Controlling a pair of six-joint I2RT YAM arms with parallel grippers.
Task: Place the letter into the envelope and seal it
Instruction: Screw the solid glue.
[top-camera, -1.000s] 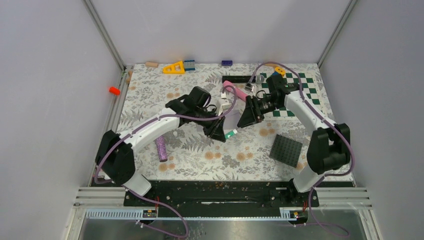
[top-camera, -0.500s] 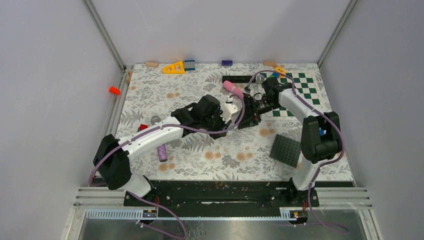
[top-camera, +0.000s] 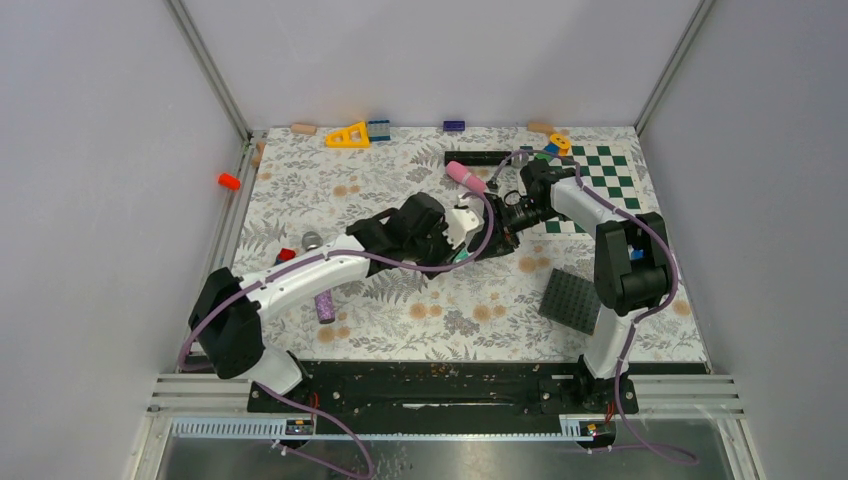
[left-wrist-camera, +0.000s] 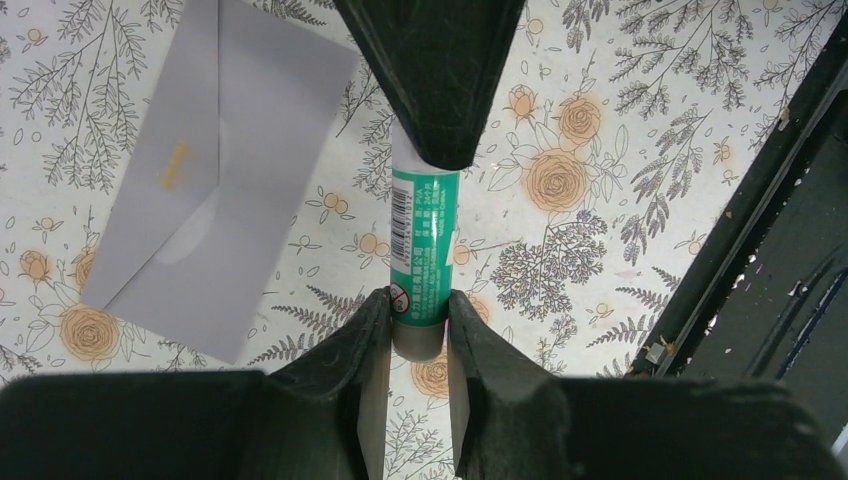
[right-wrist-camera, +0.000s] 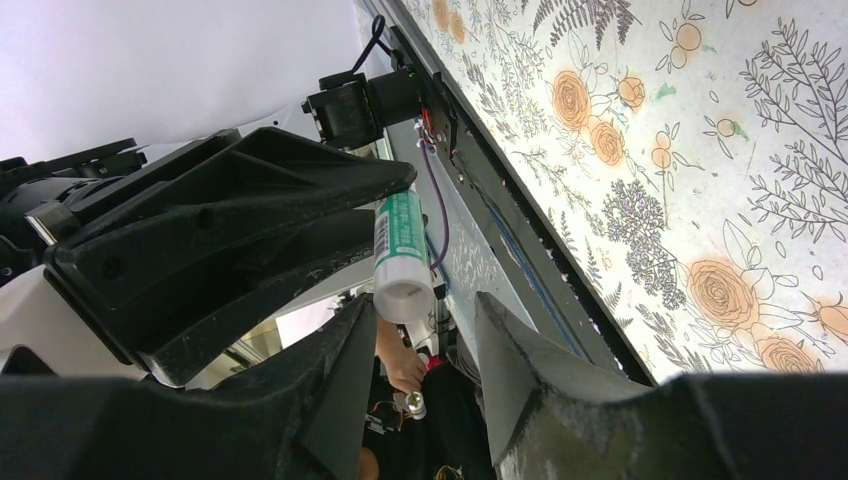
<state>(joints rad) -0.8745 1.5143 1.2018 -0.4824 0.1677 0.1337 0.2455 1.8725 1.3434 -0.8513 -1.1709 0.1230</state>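
My left gripper (left-wrist-camera: 418, 330) is shut on the grey base of a green-and-white glue stick (left-wrist-camera: 425, 230) and holds it above the floral table. My right gripper (right-wrist-camera: 430, 360) is open, its jaws on either side of the stick's white cap end (right-wrist-camera: 400, 290); the cap lies against one finger, with a gap to the other. The two grippers meet at mid-table in the top view (top-camera: 478, 245). The light grey envelope (left-wrist-camera: 215, 170) lies flat on the table left of the stick, with a yellowish smudge on it. The tan letter is not in view.
A pink cylinder (top-camera: 466, 176) and a black bar (top-camera: 480, 157) lie behind the grippers. The green-and-white checkerboard (top-camera: 600, 190) is at back right, a dark grey studded plate (top-camera: 573, 299) at front right and a purple cylinder (top-camera: 323, 298) at front left. Small blocks line the back edge.
My left gripper has carried the glue stick slightly back toward the right gripper. My right gripper has turned and closed in until its open jaws stand round the cap end.
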